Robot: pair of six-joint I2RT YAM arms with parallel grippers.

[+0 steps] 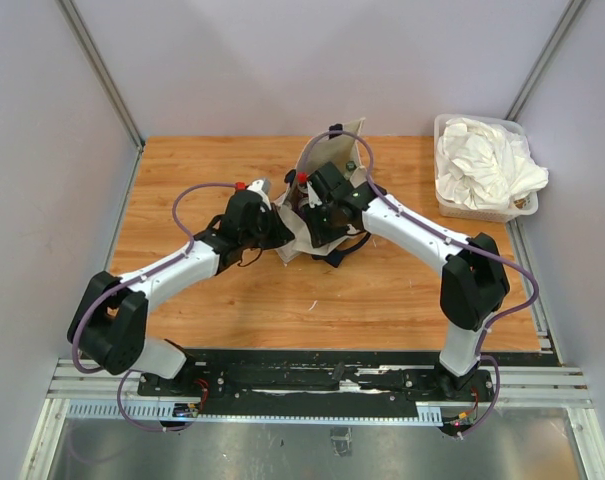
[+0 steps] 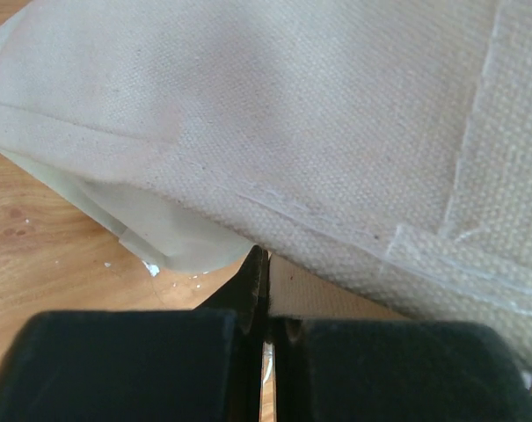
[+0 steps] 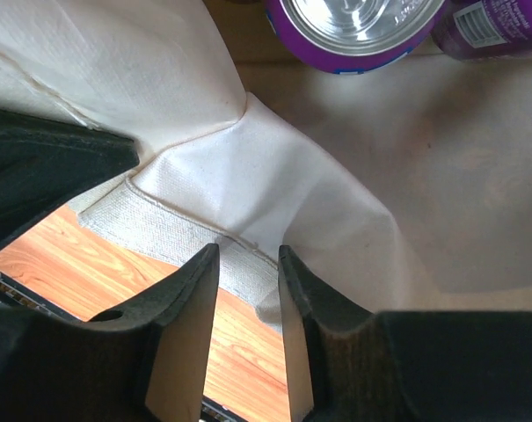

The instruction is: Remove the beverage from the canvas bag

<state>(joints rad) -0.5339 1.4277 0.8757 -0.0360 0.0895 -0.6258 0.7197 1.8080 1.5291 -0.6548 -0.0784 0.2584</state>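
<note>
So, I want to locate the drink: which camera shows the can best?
The right wrist view: the purple can lies inside the canvas bag, silver end facing the camera. The left wrist view shows only bag fabric; the top view shows no can.

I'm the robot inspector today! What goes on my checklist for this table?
Surface: wooden table, a few pale specks.
Job's things: canvas bag mid-table; purple can inside it, beside a second purple container.
Clutter: clear tub of white cloths at the far right corner.
Grippers: left gripper closed, apparently pinching the bag's hem; right gripper open, straddling the bag's rim.
Cables: purple cables looped along both arms.
Surroundings: pale walls; metal rail under the arm bases.
</note>
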